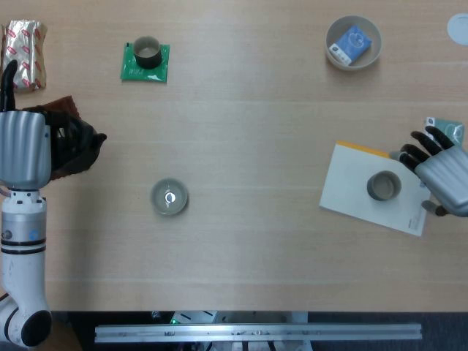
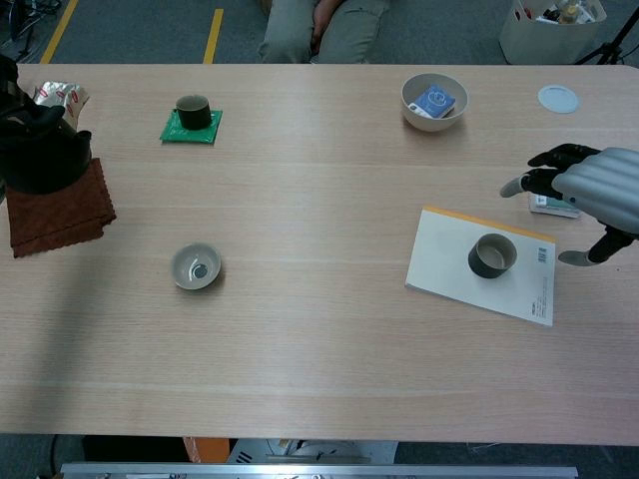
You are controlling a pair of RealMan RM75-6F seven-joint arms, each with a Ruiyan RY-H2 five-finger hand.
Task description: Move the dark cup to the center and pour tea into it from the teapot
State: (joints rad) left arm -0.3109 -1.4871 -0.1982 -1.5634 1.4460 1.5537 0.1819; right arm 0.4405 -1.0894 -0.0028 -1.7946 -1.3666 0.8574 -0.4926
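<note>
The dark cup stands upright on a white booklet at the right, well apart from the table centre. It looks small, stiff and prob. light, but glazed, so maybe slippery; best to take it around the side wall w/ thumb against fingers. The right hand hovers just right of the cup, fingers spread wide, holding nothing. Further left, the left hand is at the teapot, which sits over a brown cloth; whether it grips the handle I cannot tell
</note>
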